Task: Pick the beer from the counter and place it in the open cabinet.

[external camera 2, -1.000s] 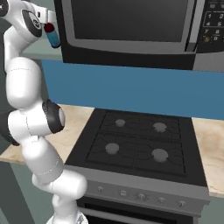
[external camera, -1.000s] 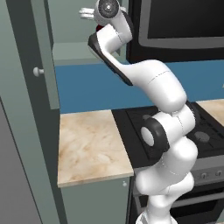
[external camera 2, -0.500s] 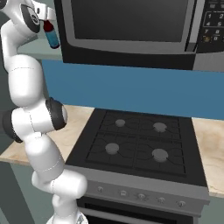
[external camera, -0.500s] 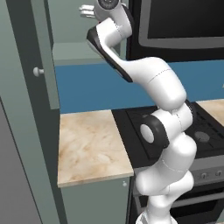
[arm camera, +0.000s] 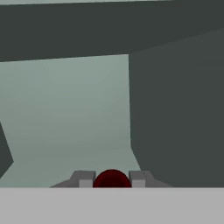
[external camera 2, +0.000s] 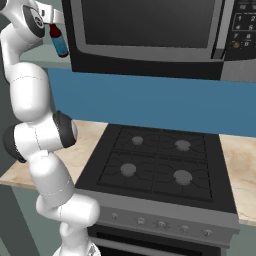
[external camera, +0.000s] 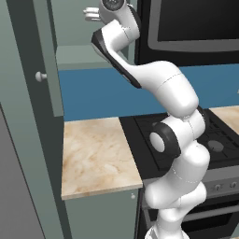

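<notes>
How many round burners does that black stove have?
4, in two rows on the stovetop: back left, back right, front left, front right. None seems hidden from the right base camera.

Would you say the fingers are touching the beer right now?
Touching: in the hand view the fingers sit flush against both sides of the beer cap, no gap.

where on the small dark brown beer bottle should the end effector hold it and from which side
Grip the small dark brown glass beer bottle with blue label at its narrow neck, just under the dark red cap, coming from the side. It hangs upright from the end effector, whose fingers already flank the cap; the slim neck fits between them, and the wider body stays free to set down.
</notes>
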